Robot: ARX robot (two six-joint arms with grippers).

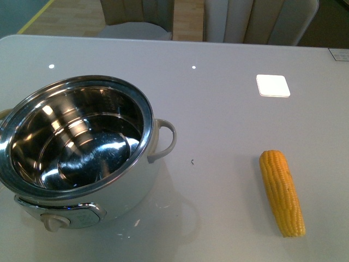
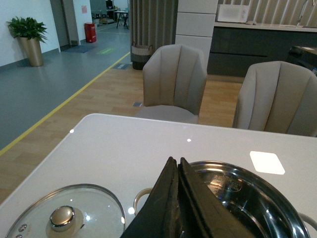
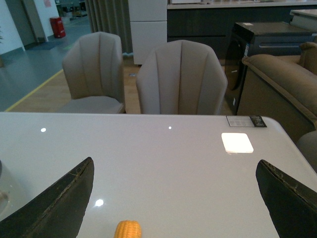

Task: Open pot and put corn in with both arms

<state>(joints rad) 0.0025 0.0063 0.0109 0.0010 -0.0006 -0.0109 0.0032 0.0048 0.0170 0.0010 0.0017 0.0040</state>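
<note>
The white pot (image 1: 131,188) stands open at the table's front left, its shiny steel interior empty, a cream handle (image 1: 166,141) on its right and a knob (image 1: 54,222) at the front. The yellow corn (image 1: 282,192) lies on the table at the front right, apart from the pot. Neither arm shows in the front view. In the left wrist view my left gripper (image 2: 176,166) is shut and empty, above the pot's rim (image 2: 277,198), with the glass lid (image 2: 64,218) lying on the table beside the pot. My right gripper (image 3: 176,171) is wide open above the table, the corn's tip (image 3: 128,229) ahead of its fingers.
The grey table's far edge (image 1: 174,39) has two beige chairs (image 3: 181,79) behind it. A bright light reflection (image 1: 272,85) lies on the table's right. A small label (image 1: 339,54) sits at the far right corner.
</note>
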